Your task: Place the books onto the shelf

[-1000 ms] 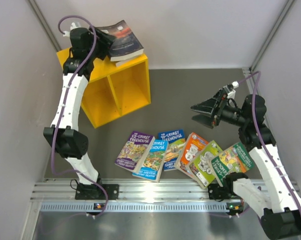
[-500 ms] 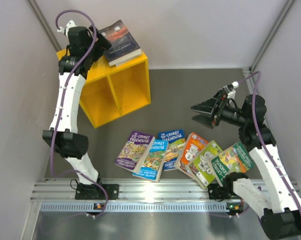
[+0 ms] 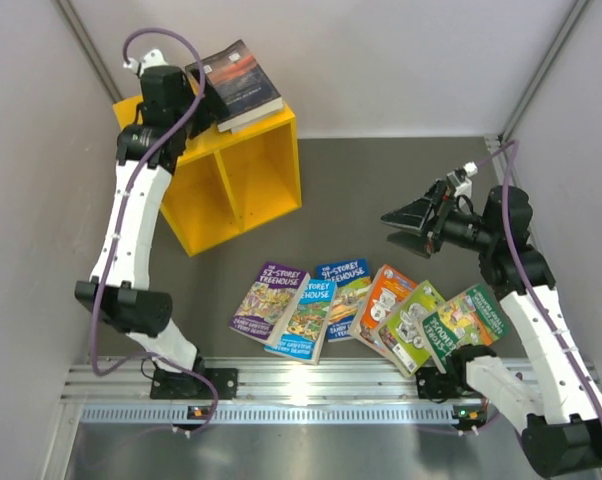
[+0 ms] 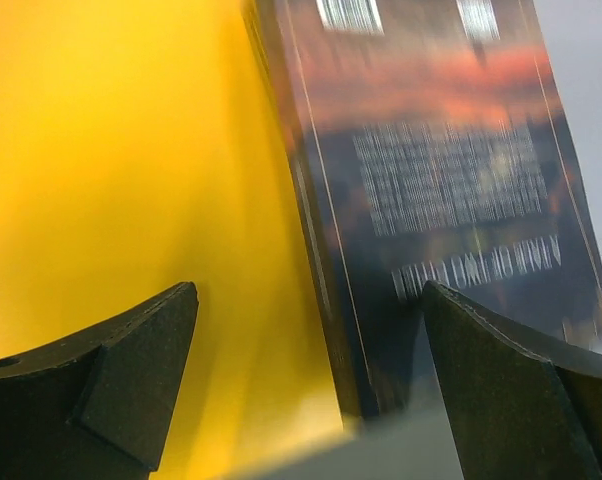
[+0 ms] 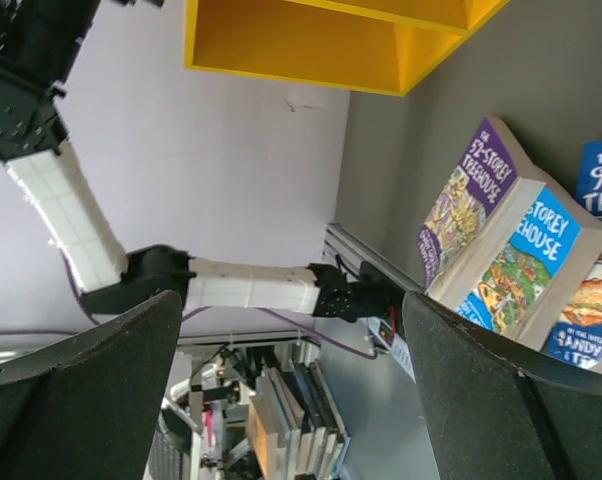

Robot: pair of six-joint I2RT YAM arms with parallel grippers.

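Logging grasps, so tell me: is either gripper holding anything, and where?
Nothing. Left gripper open by the dark paperback atop the yellow box shelf; right gripper open, empty.

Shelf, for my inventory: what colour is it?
The shelf is bright yellow; top external view shows it best.

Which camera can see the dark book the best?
The top external view: nearly all of the dark book shows, lying on top of the yellow shelf. The left wrist view gives a blurry close-up of part; the right wrist view misses it.
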